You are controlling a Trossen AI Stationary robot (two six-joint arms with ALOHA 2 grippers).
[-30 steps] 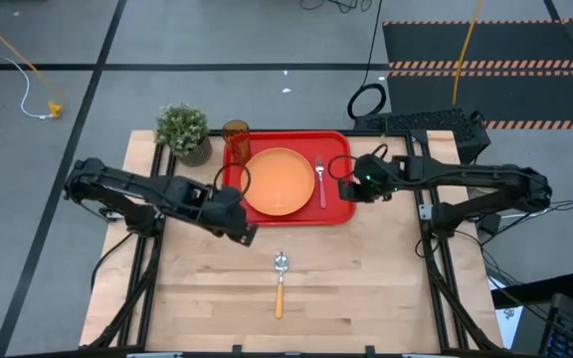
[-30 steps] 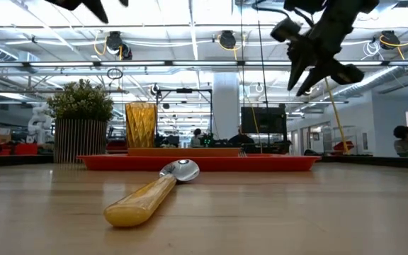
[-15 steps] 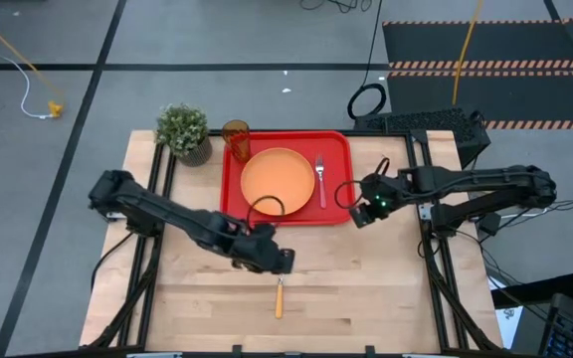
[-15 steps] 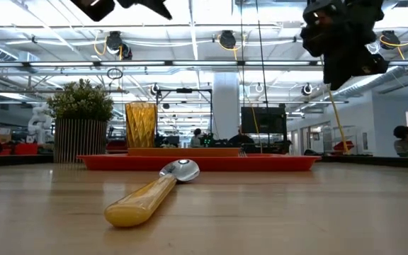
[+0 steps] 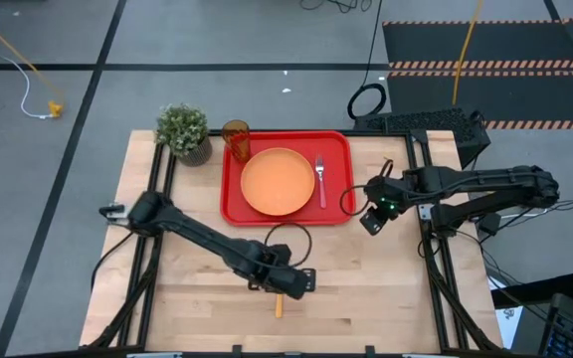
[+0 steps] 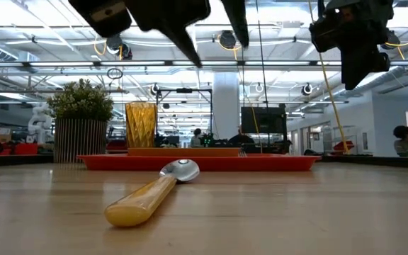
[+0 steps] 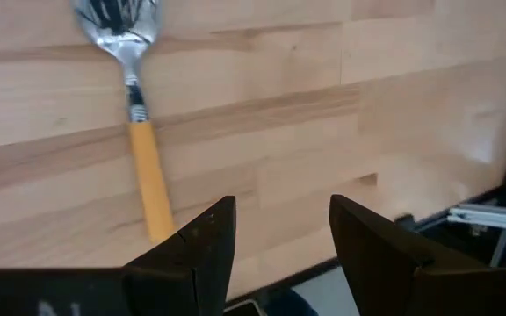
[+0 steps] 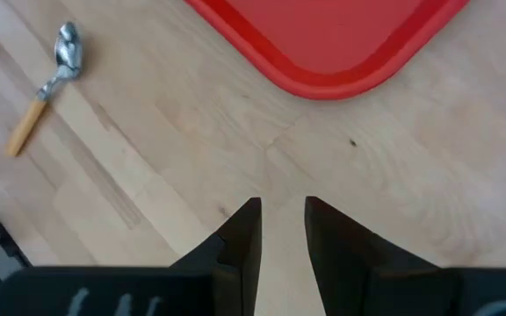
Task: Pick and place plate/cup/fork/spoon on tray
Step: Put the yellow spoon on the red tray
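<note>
Left arm has swung further toward the near table edge since half a second ago, and the left gripper (image 5: 301, 282) now hangs above the spoon (image 5: 279, 301), fingers (image 7: 202, 239) spread with a clear gap, nothing between them. Right arm has pulled slightly away from the tray, and the right gripper (image 5: 370, 222) sits just off the tray's near right corner, above bare wood, fingers (image 8: 242, 230) parted by a narrow gap, holding nothing.

Wooden table (image 5: 386, 288) carries everything. Red tray (image 5: 234, 199) lies at the far middle of it. Orange plate (image 5: 278, 181) rests in the tray's centre. Potted plant (image 5: 184, 131) stands on the table just beside the tray's far left corner. Amber cup (image 5: 235, 137) stands upright in the tray's far left corner, next to the plate. Fork (image 5: 319, 177) lies flat in the tray on the plate's right, tines toward the far edge. Spoon lies on the bare table, well apart from the tray on its near side, bowl pointing toward the tray, handle toward the near edge; only the handle shows from above, under the left gripper.
</note>
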